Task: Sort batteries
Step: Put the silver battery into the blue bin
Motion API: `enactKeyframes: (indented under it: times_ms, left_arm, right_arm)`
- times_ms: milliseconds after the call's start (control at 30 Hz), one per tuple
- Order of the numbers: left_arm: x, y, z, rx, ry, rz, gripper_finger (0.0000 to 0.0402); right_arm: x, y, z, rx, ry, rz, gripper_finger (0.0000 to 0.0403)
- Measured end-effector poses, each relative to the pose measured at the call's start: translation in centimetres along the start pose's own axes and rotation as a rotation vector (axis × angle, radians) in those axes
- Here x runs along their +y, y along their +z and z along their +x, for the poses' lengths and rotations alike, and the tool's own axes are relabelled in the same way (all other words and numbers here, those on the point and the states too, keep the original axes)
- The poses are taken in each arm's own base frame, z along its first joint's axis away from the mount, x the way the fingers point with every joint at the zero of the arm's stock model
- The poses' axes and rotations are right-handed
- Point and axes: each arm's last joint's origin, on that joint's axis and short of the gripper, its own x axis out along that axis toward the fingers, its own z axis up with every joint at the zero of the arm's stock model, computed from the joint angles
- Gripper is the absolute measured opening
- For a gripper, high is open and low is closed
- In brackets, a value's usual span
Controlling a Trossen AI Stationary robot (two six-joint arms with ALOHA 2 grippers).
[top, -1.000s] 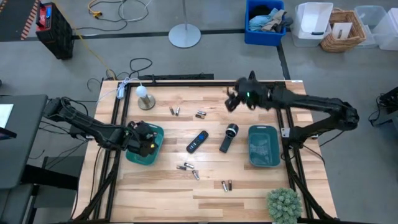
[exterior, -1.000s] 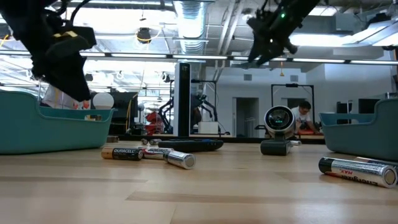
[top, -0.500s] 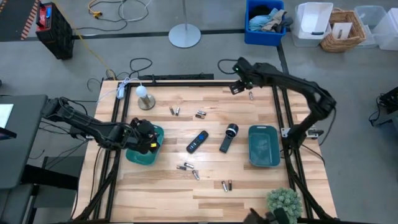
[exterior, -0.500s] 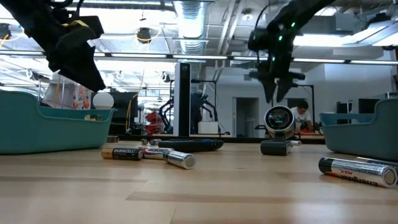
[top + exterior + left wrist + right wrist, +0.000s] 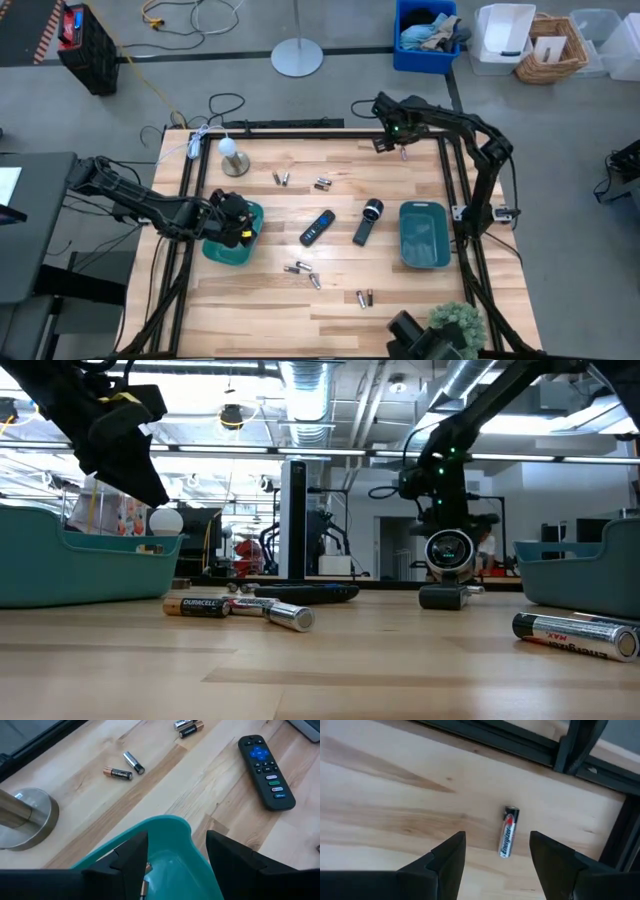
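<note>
Small dark and silvery batteries lie scattered on the wooden table: pairs [image 5: 280, 178], [image 5: 322, 184], [image 5: 364, 297], a group [image 5: 303, 272], and a single one [image 5: 404, 153] near the far right corner. My right gripper [image 5: 390, 143] hovers open just above that single battery [image 5: 508, 837], with one finger on either side of it [image 5: 497, 870]. My left gripper [image 5: 240, 222] is open over the left teal tray [image 5: 235, 245], its fingers straddling the rim [image 5: 177, 840]. At least two batteries seem to lie inside that tray.
A black remote [image 5: 317, 227] and a black flashlight [image 5: 367, 221] lie mid-table. The right teal tray [image 5: 423, 234] sits near the right edge. A round metal base with a white ball [image 5: 233, 160] stands far left; a plant [image 5: 457, 325] stands at the near right corner. A black frame rail [image 5: 520, 742] borders the far edge.
My right gripper has moved toward the table's far edge and descended to just above the single battery near the far right corner, the arm folding back. The left arm has stayed over its tray. No battery has moved.
</note>
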Motion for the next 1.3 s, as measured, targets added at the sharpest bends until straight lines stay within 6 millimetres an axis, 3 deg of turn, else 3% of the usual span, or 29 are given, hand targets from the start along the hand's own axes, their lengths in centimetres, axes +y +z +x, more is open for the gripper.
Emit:
enactKeyframes:
  times_ms: [1300]
  left_arm:
    - [-0.1, -0.1, -0.1, 0.000, -0.006, 0.023, 0.0195]
  right_arm:
    - [-1.6, 0.4, 1.3, 0.039, -0.008, 0.059, 0.0239]
